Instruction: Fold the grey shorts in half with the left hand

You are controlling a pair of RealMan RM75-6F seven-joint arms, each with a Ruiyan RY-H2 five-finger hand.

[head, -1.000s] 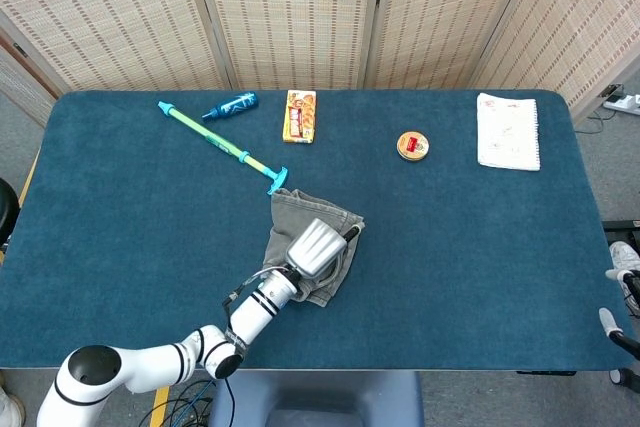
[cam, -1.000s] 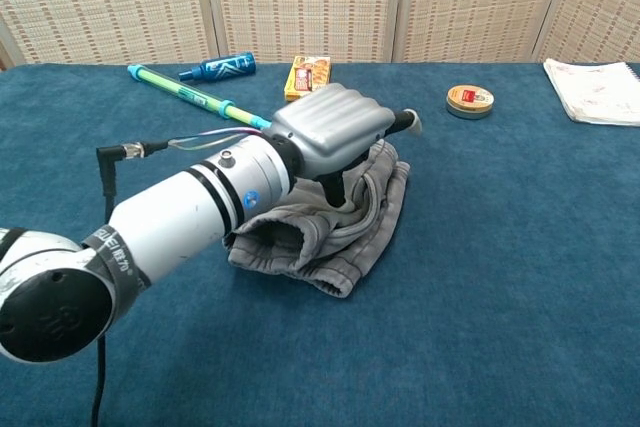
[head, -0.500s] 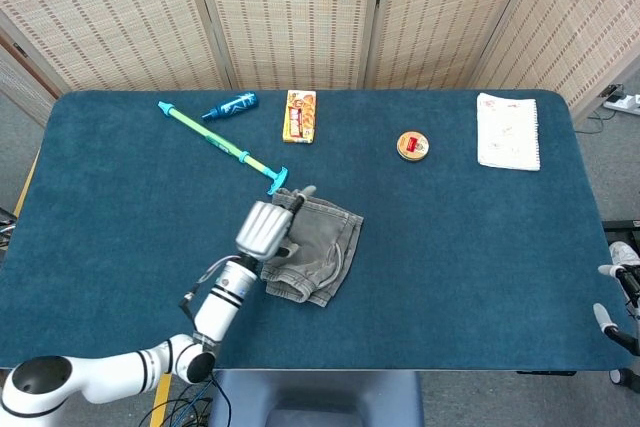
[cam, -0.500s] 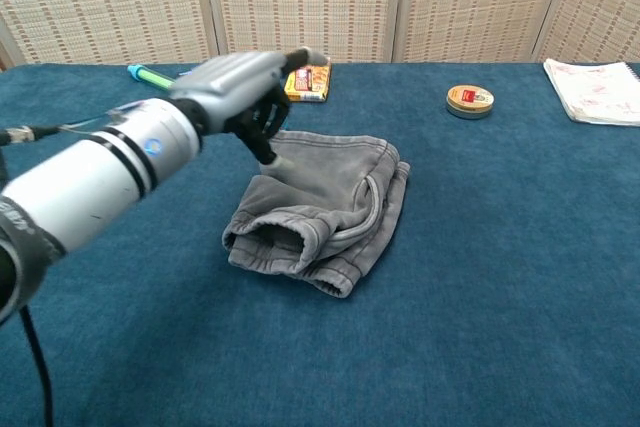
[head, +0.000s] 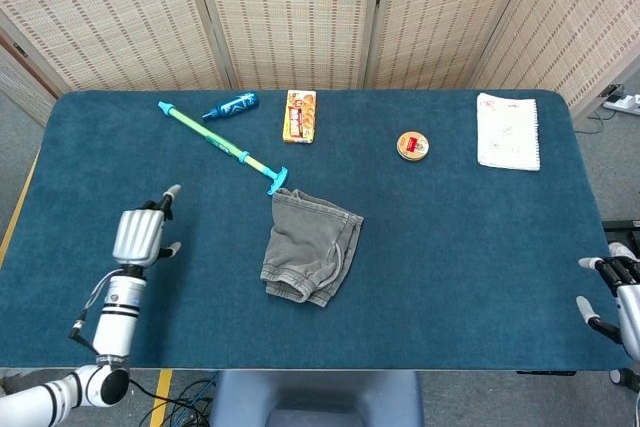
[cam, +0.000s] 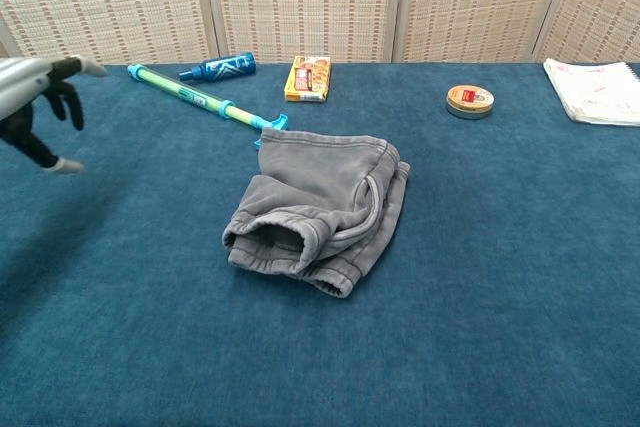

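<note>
The grey shorts (head: 309,244) (cam: 322,205) lie folded over in the middle of the blue table, with the leg openings toward the near edge. My left hand (head: 141,235) (cam: 30,97) hovers well to the left of them, open and holding nothing, its fingers apart. My right hand (head: 612,292) shows only at the far right edge of the head view, its fingers reaching in over the table's right edge, open and empty. It does not appear in the chest view.
A green and blue stick (head: 220,145) (cam: 205,99) runs diagonally, its end next to the shorts' far corner. A blue tube (head: 231,104), an orange packet (head: 300,115), a round tin (head: 412,145) and a white notebook (head: 508,130) lie along the back.
My left hand has lifted off the shorts and swung far to the left. The shorts stay folded where they were. The right hand has come a little more into view.
</note>
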